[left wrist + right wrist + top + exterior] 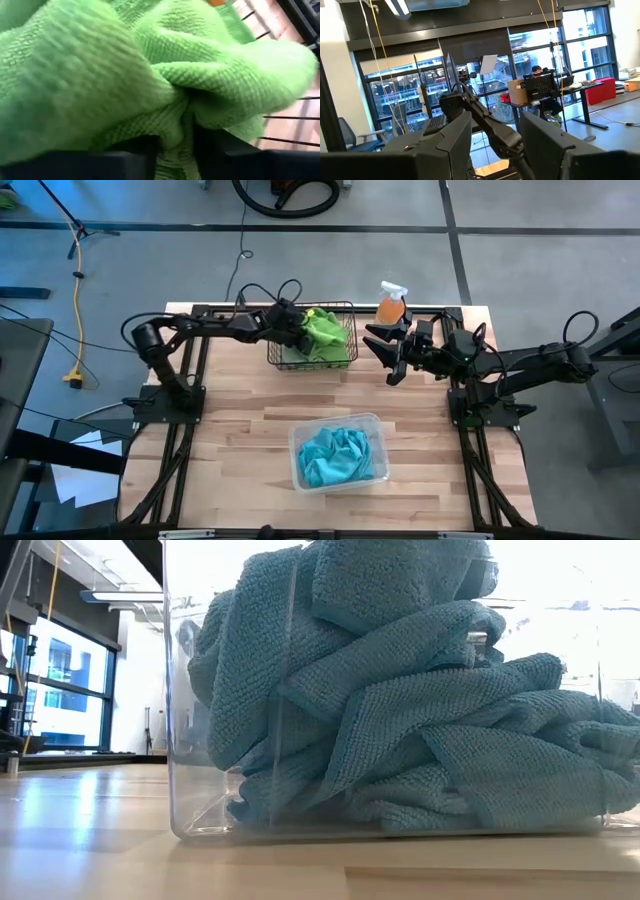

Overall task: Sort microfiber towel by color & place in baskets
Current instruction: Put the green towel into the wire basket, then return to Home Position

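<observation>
The black wire basket stands at the far middle of the table with lime green towels heaped in it. My left gripper reaches into it and is opening on the lime green towel that fills the left wrist view. Near the front, the clear tub holds crumpled turquoise towels. In the low view the turquoise towels sit behind the tub's wall. My right gripper hangs open in the air to the right of the basket, with nothing between its fingers. My left gripper is opening around a bunched fold of the lime green towel between its two fingers. It comes slanting down from the table's left into the basket. The cloth's creases run together at the gap. The towel lies on the green heap inside the basket.
An orange spray bottle stands at the far edge, just right of the basket and close to my right gripper. Bare wood lies between the basket and the tub, and to the tub's left and right.
</observation>
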Robot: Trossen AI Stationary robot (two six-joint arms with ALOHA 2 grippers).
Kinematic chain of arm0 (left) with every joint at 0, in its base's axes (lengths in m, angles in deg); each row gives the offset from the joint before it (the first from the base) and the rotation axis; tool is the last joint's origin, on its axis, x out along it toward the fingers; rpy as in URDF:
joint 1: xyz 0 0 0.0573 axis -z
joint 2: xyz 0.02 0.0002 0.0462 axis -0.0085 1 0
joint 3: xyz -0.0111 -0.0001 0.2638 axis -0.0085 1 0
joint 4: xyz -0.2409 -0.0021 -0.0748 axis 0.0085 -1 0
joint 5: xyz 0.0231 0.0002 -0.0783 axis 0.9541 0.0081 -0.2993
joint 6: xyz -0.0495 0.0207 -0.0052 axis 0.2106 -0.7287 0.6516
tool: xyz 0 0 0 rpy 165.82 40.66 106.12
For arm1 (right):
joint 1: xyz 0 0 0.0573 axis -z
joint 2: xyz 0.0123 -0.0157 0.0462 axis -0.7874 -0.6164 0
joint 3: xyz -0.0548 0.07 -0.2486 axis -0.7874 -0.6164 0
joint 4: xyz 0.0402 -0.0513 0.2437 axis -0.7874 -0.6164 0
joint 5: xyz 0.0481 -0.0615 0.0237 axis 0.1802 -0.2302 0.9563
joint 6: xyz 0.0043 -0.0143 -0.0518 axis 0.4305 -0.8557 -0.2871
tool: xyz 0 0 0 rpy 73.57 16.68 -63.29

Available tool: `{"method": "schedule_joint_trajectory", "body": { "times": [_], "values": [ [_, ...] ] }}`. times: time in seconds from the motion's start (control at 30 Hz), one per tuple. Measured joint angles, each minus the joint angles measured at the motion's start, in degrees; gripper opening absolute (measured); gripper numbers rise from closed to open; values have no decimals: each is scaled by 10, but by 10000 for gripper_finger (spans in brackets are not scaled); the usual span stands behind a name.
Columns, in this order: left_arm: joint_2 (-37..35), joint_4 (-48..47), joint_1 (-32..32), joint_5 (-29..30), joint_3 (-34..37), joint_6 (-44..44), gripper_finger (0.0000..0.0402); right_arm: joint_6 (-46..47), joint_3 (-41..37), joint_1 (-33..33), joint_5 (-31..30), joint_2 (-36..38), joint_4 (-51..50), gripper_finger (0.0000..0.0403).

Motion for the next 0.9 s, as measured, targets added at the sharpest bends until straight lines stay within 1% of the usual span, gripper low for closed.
{"method": "schedule_joint_trajectory", "body": {
  "times": [0.2, 0.33, 0.4, 0.57, 0.73, 0.9],
  "values": [
    [-37, -107, 0, -3, -37, -13, 158, 0, 0, 0, 1, 0, 0, 163],
    [-69, -186, 0, -3, -65, -22, 190, 0, 0, 0, 1, 0, 4, 163],
    [-86, -202, 0, -2, -75, -24, 200, 0, 0, 0, 1, 0, 6, 163],
    [-136, -207, 0, -3, -81, -41, 211, 0, 0, 0, 1, 0, 6, 163],
    [-171, -242, 0, -4, -81, -37, 212, 0, 0, 0, 1, 0, 6, 163],
    [-212, -252, 1, -25, -81, -37, 212, 0, 0, 0, 5, 10, 4, 163]
  ]
}}
